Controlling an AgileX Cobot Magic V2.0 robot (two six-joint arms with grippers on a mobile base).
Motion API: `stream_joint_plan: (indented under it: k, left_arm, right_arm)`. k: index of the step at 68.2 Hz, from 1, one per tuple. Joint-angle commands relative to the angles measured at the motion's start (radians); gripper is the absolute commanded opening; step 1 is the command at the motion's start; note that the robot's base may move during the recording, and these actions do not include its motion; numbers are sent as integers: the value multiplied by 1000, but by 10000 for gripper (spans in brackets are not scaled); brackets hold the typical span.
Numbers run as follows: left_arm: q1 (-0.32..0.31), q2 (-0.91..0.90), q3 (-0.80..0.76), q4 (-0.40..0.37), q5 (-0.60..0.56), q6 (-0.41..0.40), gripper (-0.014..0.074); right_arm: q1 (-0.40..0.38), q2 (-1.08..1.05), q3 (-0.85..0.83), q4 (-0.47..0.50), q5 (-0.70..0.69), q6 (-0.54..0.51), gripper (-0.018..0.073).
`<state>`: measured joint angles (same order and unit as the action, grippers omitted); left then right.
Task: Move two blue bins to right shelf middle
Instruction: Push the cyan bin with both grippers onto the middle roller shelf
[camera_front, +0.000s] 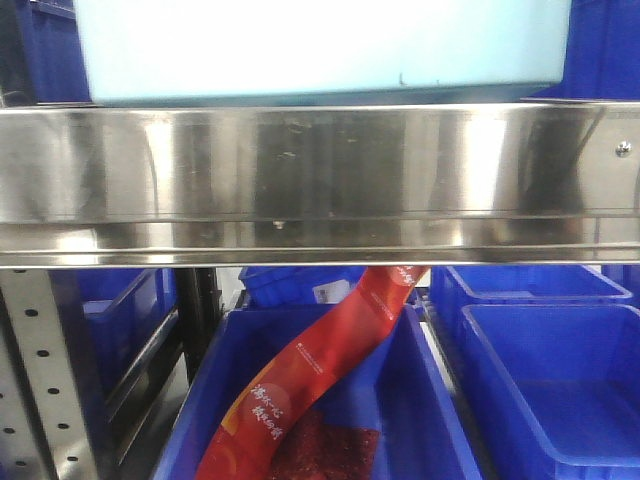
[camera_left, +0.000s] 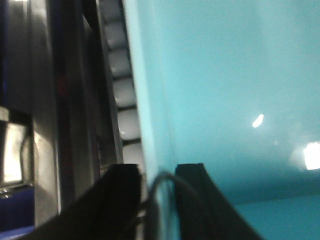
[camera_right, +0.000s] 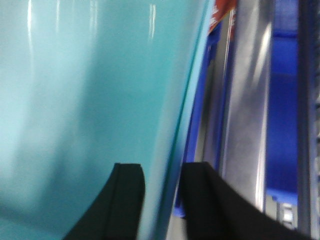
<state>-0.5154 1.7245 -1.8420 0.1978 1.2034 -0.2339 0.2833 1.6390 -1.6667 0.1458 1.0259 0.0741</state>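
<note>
A shiny steel shelf rail (camera_front: 320, 180) crossed the front view, with dark blue bins (camera_front: 545, 380) below. The pale blue bin (camera_front: 320, 45) sat above that rail. The left gripper (camera_left: 157, 172) and right gripper (camera_right: 162, 175) each clamped its wall between their jaws.

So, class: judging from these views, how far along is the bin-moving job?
Done: nothing visibly. In hand: the pale blue bin sits above the steel shelf rail, its walls straddled by the left pincer and right pincer. Left: placing it, then the second bin.
</note>
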Motion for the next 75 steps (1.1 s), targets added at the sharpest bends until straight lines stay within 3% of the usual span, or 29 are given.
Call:
stream_joint_plan:
  k: [1,7,11,15,31,37,40,52,54,64,75]
  left_arm:
    - [5,-16,-5,14,-19,5,344]
    - [5,-16,-5,16,-19,5,511]
    - [5,-18,-5,16,-17,5,578]
    - [5,-25,-5,16,-10,5,616]
    - [5,-133,-5,20,1,5,591]
    - [5,-192,-5,52,-6,5,492]
    - [5,-222,-5,60,-15,5,409]
    - [5,-315,43,87,-22,7,-109]
    - [5,-329,63,96,-28,7,-111]
    - [5,-428,228,105,-114,2,-111]
    - [5,-594,490,105,-301,-77,-111]
  right_arm:
    - [-3,-11,-7,-23,-36,6,305]
    - [-3,-11,-7,-23,-36,6,484]
    - [-3,-15,-7,-23,-31,6,570]
    - [-3,-23,-9,-23,-29,6,568]
    - [-3,-119,-9,-68,-31,6,550]
    - [-3,-174,-9,-108,-27,6,462]
    - [-3,-196,-5,-127,-25,6,372]
    - [-3,-282,71,-207,-40,6,-101]
    - [-3,-296,101,-214,-50,6,-166]
    - [-3,-380,267,-219,-132,6,-162]
    - [-3,-496,471,-219,-255,6,-162]
